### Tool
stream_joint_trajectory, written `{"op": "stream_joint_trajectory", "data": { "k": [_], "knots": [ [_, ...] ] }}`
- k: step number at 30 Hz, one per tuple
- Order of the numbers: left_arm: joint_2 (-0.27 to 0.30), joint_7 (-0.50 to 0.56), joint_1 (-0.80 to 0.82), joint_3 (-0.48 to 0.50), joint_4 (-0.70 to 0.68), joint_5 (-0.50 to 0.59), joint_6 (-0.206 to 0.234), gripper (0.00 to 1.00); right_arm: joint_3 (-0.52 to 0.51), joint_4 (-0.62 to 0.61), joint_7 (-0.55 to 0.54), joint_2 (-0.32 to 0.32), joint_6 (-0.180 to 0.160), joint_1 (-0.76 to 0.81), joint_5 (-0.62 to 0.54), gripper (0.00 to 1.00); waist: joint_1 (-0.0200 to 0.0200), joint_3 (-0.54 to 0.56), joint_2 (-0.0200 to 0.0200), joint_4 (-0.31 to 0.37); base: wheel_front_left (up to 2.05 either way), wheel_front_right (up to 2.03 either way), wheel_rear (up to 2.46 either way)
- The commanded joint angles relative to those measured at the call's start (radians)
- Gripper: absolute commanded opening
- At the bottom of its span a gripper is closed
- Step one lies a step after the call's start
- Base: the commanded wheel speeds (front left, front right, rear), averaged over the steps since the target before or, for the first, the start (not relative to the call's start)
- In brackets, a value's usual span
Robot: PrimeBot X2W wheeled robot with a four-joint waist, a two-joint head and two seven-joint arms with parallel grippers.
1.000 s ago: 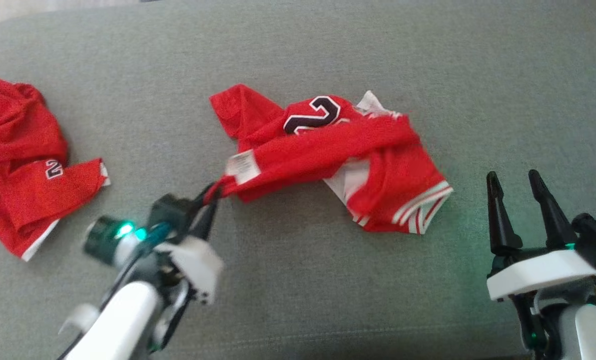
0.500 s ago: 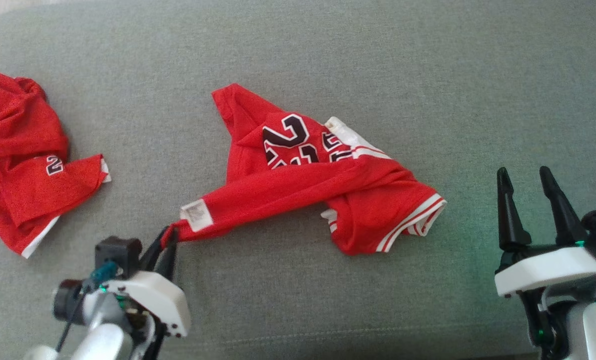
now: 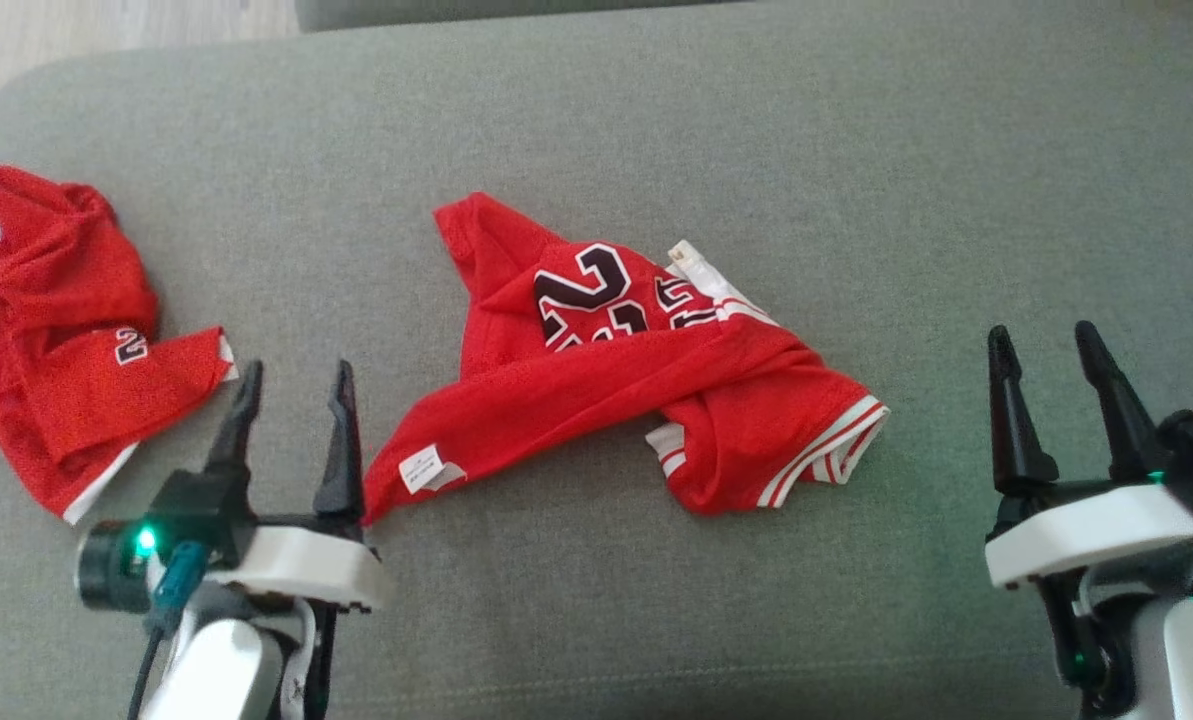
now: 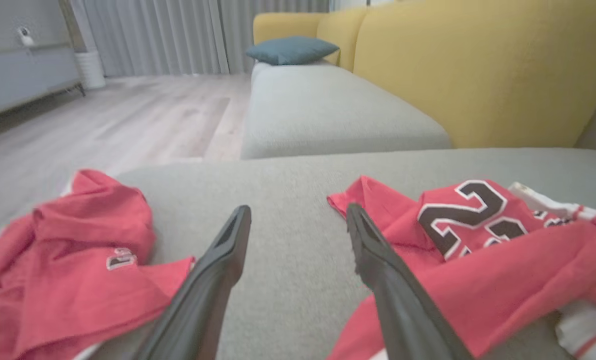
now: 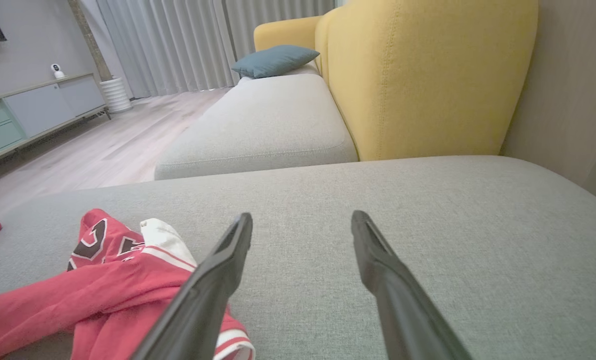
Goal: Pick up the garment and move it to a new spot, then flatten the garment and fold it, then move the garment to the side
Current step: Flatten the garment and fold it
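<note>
The garment (image 3: 646, 390), a red jersey with black-and-white numbers and white-striped trim, lies crumpled in the middle of the grey cushion (image 3: 656, 130). Its corner with a white label points toward my left gripper (image 3: 294, 382), which stands open just left of that corner with nothing between its fingers. In the left wrist view the garment (image 4: 482, 255) lies right of the open left gripper (image 4: 298, 217). My right gripper (image 3: 1044, 340) is open at the lower right, apart from the cloth. In the right wrist view the garment (image 5: 98, 290) lies left of the right gripper (image 5: 301, 220).
A second red garment (image 3: 51, 330) lies bunched at the cushion's left edge, also seen as the second garment (image 4: 73, 270). Wood floor (image 3: 106, 30) shows past the far left corner. A yellow sofa back (image 5: 417, 75) and a blue pillow (image 5: 273, 60) stand beyond.
My left gripper dragged the garment's labelled corner toward the lower left, then let it go and opened. The camera shifted a little. The right gripper stayed open in place.
</note>
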State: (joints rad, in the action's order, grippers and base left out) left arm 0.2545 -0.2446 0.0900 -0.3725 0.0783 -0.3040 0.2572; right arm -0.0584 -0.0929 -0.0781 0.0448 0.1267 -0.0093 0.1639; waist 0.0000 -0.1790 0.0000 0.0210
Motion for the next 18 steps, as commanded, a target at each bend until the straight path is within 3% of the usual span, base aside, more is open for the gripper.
{"op": "stream_joint_trajectory", "data": {
  "k": [1, 6, 18],
  "knots": [
    [0.026, -0.013, 0.041, 0.049, -0.049, 0.024, 0.020, 1.00, 0.031, -0.045, -0.005, 0.005, 0.004, -0.011, -0.012, 1.00, 0.0000, 0.017, 0.0000, 0.001, 0.00, 0.00, 0.00],
    [0.043, -0.006, 0.011, 0.057, -0.097, 0.044, 0.047, 1.00, 0.045, -0.051, -0.018, 0.005, 0.004, 0.007, -0.016, 1.00, 0.0000, 0.044, 0.0000, 0.003, 0.00, 0.00, 0.00],
    [0.061, 0.018, -0.024, 0.044, -0.122, 0.044, 0.052, 1.00, 0.056, -0.060, -0.034, 0.005, 0.004, 0.024, -0.013, 1.00, 0.0000, 0.060, 0.0000, -0.003, 0.00, 0.00, 0.00]
  ]
}}
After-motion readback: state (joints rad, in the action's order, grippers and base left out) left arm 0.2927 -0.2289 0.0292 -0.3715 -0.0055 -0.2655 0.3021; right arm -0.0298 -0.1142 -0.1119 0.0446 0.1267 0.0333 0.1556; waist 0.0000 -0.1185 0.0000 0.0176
